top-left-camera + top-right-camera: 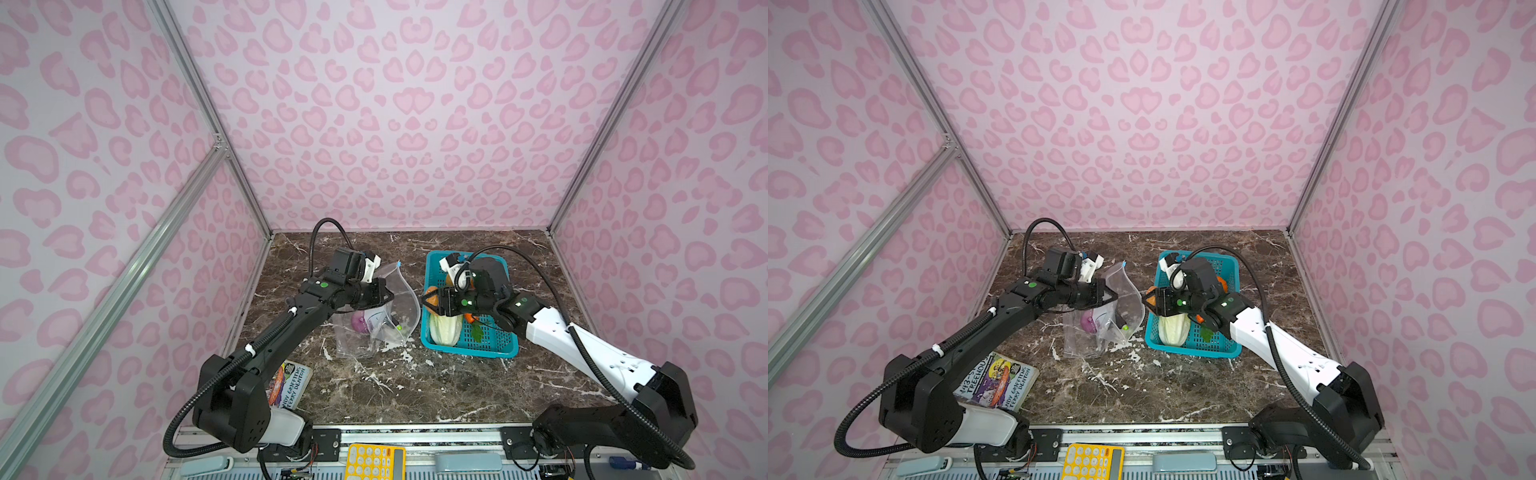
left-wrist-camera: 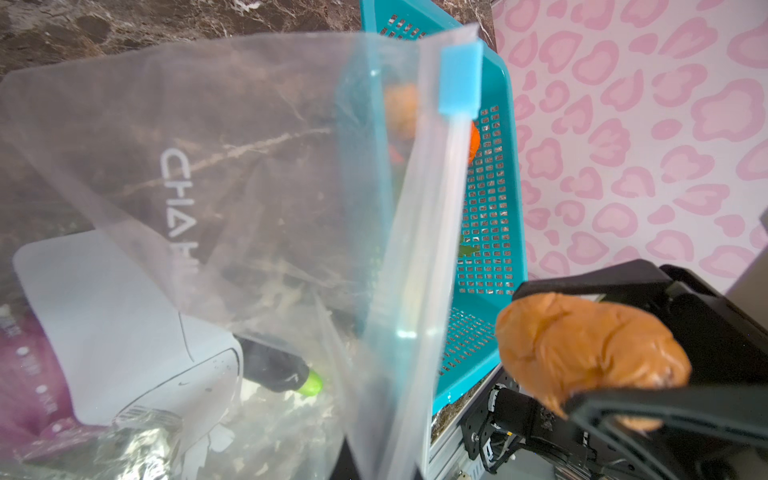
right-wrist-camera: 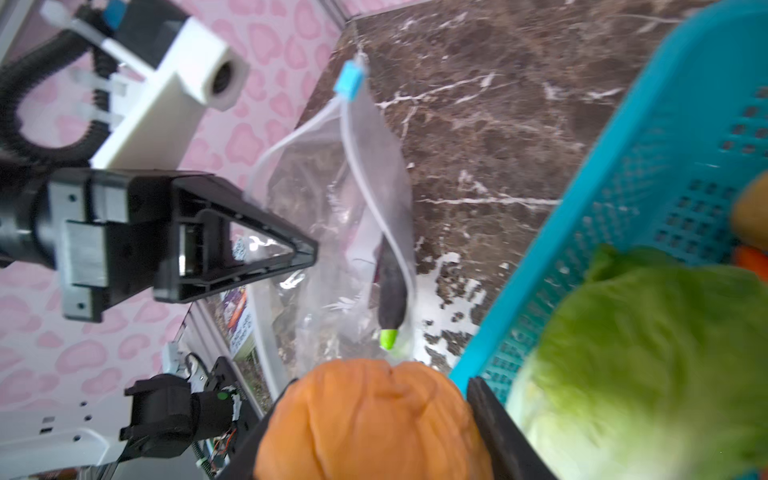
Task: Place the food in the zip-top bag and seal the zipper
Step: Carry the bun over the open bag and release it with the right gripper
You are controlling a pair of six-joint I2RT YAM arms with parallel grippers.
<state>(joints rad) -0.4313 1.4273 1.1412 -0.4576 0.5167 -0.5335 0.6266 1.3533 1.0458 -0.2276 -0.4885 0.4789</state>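
Open table (image 1: 457, 390) is stretching before the basket (image 1: 469, 350); left of the basket the bag (image 1: 409, 305) is gaping, left gripper (image 1: 390, 296) clamping its edge; right gripper (image 1: 427, 300) is gripping an orange piece (image 3: 374, 419) over the basket's left rim

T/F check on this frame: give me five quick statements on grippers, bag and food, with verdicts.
1. The right gripper holds an orange-tan piece. True.
2. The cabbage is in the zip-top bag. False: it lies in the teal basket.
3. The purple onion is inside the bag. True.
4. The left gripper is open, clear of the bag. False: it is shut on the bag's edge.
5. The zipper is sealed. False: the mouth gapes open.
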